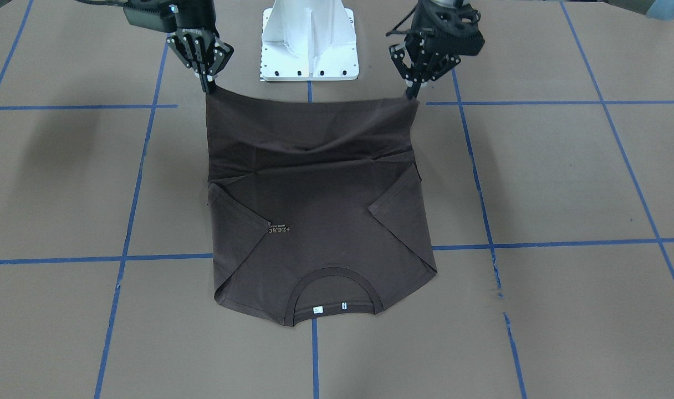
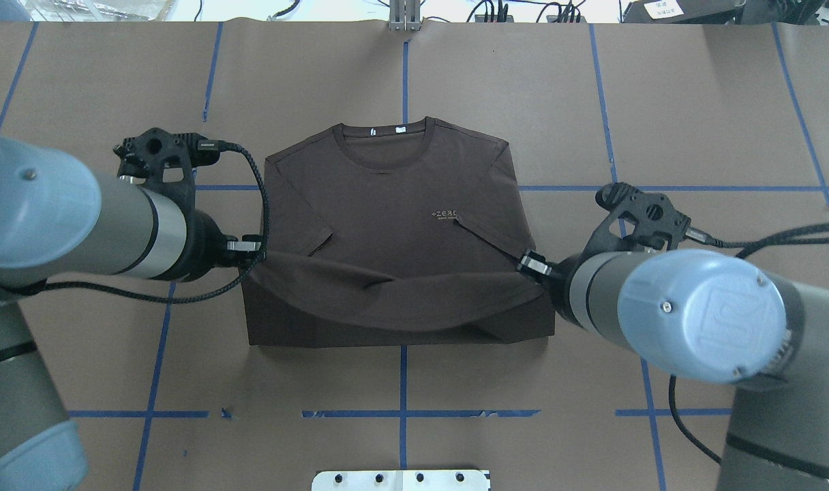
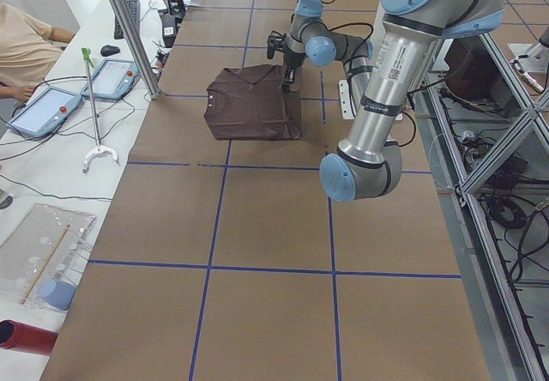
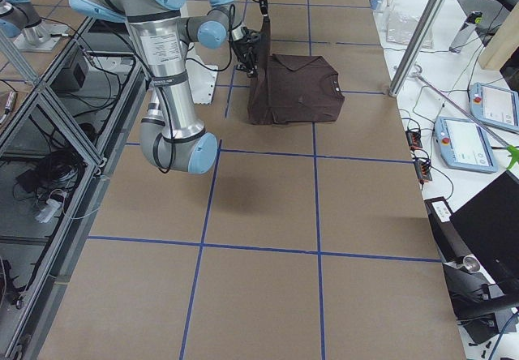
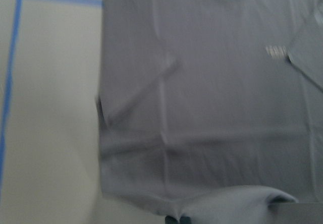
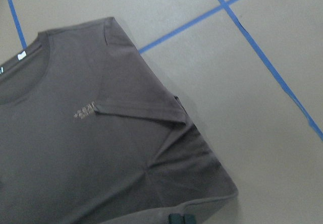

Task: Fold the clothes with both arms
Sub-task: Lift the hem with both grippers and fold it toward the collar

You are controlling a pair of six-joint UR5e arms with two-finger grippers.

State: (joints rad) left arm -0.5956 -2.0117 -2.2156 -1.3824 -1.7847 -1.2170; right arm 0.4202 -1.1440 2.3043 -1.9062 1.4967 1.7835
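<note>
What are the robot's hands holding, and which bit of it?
The shirt. The left pincer and right pincer each pinch one bottom corner, with the hem raised.

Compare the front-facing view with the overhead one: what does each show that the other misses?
Front-facing only: the left gripper and right gripper pinching the T-shirt by its hem corners, above the table. Overhead only: the left arm and right arm, whose wrists hide that pinch. Both: sleeves folded inward, collar on the side away from the robot.
</note>
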